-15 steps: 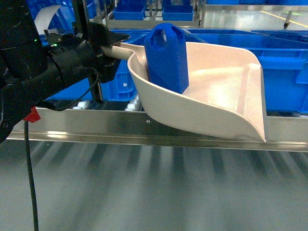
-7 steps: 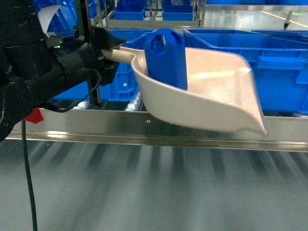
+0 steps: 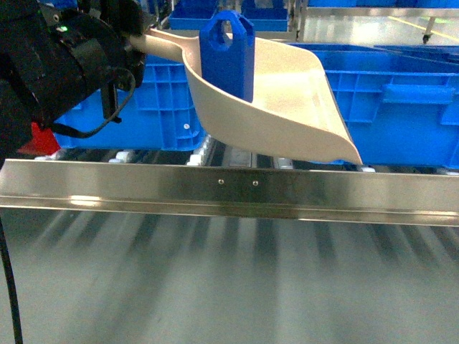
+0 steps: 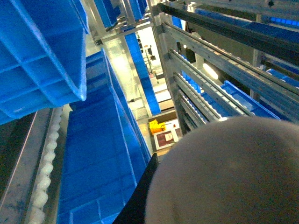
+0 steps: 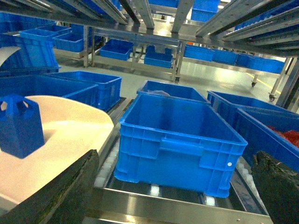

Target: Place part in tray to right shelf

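Steel shelf (image 3: 237, 192) runs across the front, blue crates (image 5: 180, 140) sitting on its white rollers (image 4: 46, 158). Left gripper (image 3: 133, 39) clamps the scoop (image 3: 287, 100) by its handle, holding it up above the rail, lip tilted down to the right. Blue part (image 3: 228, 54) stands upright inside the scoop, near the handle end. Right gripper (image 5: 180, 196) hangs spread wide, empty, facing a crate.

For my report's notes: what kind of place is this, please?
Probably a warehouse or factory parts store: steel flow racks with white roller tracks, many blue crates, and more shelving behind.
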Robot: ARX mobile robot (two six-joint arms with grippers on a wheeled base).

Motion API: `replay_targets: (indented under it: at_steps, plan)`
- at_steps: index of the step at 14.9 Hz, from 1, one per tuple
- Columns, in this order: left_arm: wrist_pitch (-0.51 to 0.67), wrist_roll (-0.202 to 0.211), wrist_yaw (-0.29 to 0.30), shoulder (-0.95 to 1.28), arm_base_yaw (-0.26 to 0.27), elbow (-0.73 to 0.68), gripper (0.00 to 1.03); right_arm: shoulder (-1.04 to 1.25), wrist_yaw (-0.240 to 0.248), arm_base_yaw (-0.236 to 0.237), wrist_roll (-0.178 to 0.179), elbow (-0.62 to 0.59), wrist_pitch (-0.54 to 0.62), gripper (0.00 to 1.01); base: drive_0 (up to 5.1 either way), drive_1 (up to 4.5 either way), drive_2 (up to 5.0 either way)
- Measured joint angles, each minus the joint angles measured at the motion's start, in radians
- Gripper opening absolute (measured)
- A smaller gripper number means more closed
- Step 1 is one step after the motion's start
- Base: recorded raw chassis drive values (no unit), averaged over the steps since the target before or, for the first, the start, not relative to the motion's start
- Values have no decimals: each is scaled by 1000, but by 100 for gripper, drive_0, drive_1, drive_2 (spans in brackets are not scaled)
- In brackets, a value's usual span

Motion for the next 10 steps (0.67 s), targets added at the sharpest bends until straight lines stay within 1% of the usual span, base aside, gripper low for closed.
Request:
replay_targets:
  at_steps: [1, 3, 4, 5, 6, 7, 8, 9, 10]
  plan:
    - [-29, 1, -2, -6, 15, 35, 12, 0, 0, 0, 0, 0, 0, 98, 0, 0, 0]
    - [-160, -7, -69, -40, 43, 116, 12, 0, 0, 0, 0, 0, 0, 98, 0, 0, 0]
    - [-231, 6, -147, -51, 95, 229, 12, 0, 0, 0, 0, 0, 0, 98, 0, 0, 0]
    - [-273, 46, -189, -43, 134, 320, 12, 0, 0, 0, 0, 0, 0, 98, 0, 0, 0]
    - [-420, 190, -353, 56, 207, 586, 12, 0, 0, 0, 0, 0, 0, 98, 0, 0, 0]
    - [-471, 251, -394, 106, 220, 666, 12, 0, 0, 0, 0, 0, 0, 98, 0, 0, 0]
    - [-492, 268, -410, 125, 224, 695, 12, 0, 0, 0, 0, 0, 0, 98, 0, 0, 0]
    - [-507, 272, -417, 134, 225, 711, 12, 0, 0, 0, 0, 0, 0, 98, 0, 0, 0]
    - [-533, 291, -431, 153, 229, 741, 12, 0, 0, 0, 0, 0, 0, 98, 0, 0, 0]
